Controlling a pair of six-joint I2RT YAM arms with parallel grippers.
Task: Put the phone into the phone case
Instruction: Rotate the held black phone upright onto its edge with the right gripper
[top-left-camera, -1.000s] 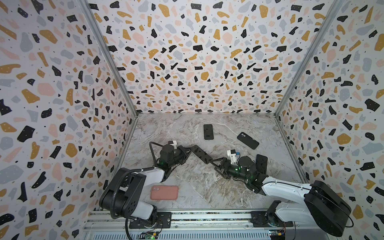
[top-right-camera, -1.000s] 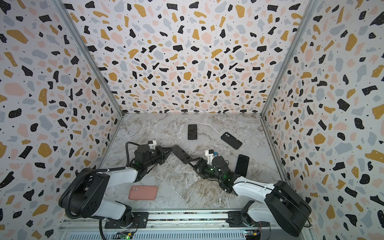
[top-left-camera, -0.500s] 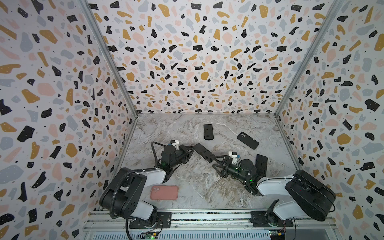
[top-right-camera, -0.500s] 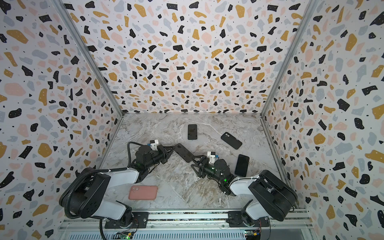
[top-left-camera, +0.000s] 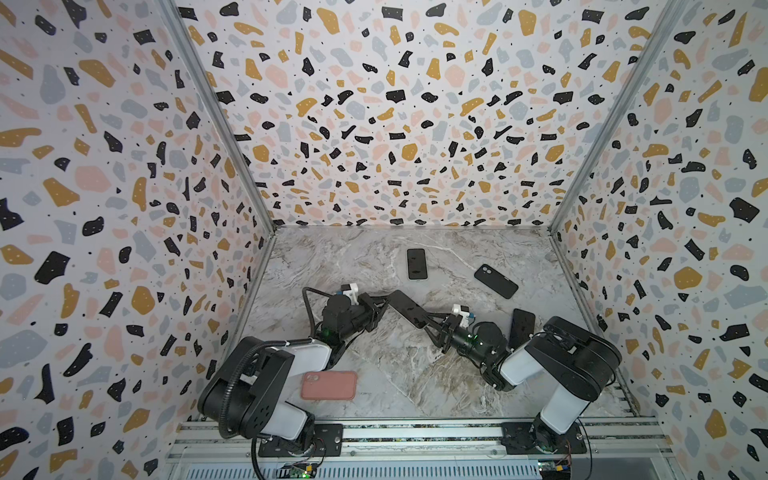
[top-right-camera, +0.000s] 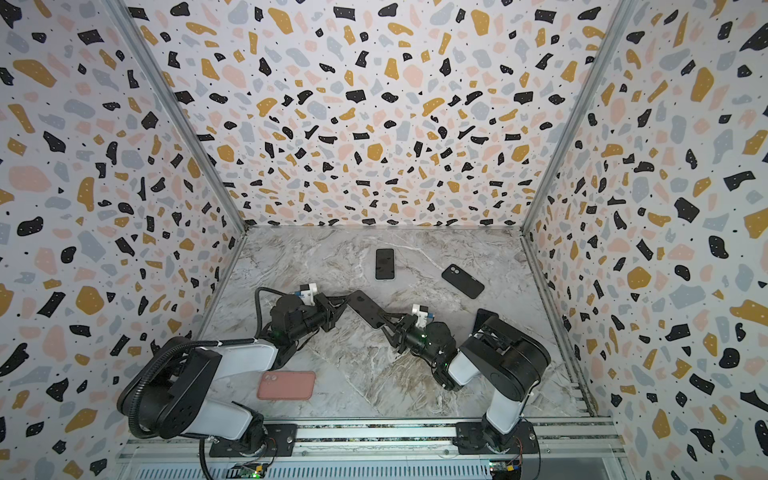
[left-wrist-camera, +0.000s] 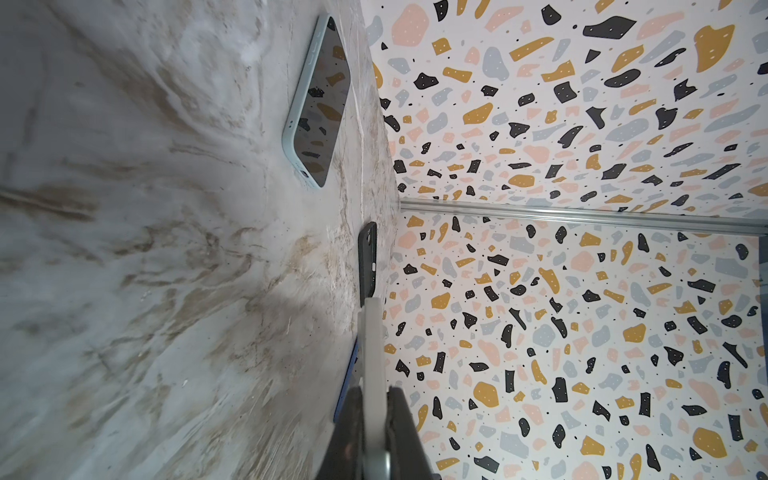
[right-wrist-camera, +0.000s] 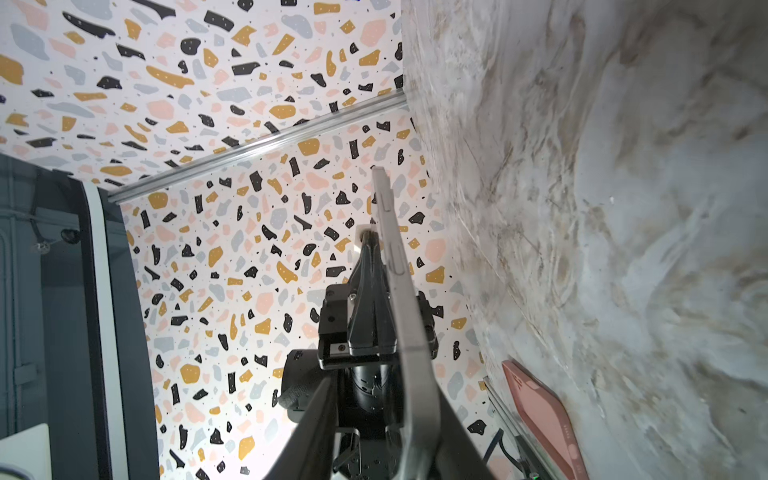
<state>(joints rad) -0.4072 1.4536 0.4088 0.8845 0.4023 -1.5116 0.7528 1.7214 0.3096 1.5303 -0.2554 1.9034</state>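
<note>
Grey marble tabletop (top-left-camera: 395, 370); our left gripper (top-left-camera: 384, 300) pinches a flat black phone (top-left-camera: 409, 309); right gripper (top-left-camera: 432, 323), at four o'clock, narrow, hold unclear.

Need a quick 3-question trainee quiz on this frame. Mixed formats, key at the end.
1. True or false: the left pincer is shut on the phone.
2. What colour is the case lying by the left arm's base? A) pink B) green C) white
3. Fill in: the phone is held ___ the table, not lying on it.
Key: 1 true; 2 A; 3 above.
</note>
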